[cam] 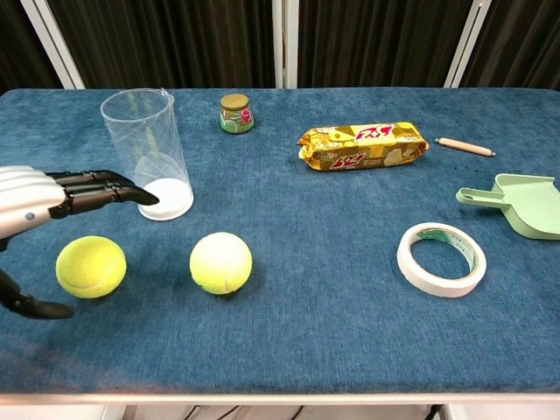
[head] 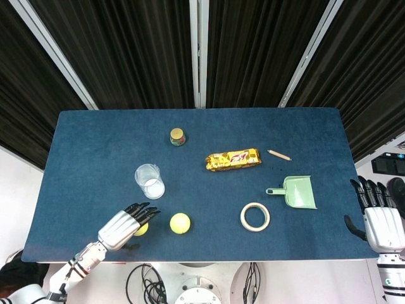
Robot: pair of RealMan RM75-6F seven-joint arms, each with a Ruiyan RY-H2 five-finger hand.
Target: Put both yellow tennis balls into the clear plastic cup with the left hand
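Observation:
Two yellow tennis balls lie near the table's front edge: one (cam: 90,266) at the left, one (cam: 220,262) to its right. In the head view the left ball (head: 142,229) is mostly covered by my left hand (head: 126,223); the other ball (head: 180,222) lies apart. My left hand (cam: 52,203) hovers over the left ball with fingers stretched out and thumb low beside it, holding nothing. The clear plastic cup (cam: 149,155) stands upright just behind the balls, also seen as the cup (head: 149,181) from above. My right hand (head: 377,214) rests open off the table's right edge.
A small jar (cam: 235,113), a yellow snack pack (cam: 363,144), a pencil (cam: 465,146), a green dustpan (cam: 521,203) and a tape roll (cam: 441,258) lie on the blue table (cam: 332,350), all right of or behind the cup.

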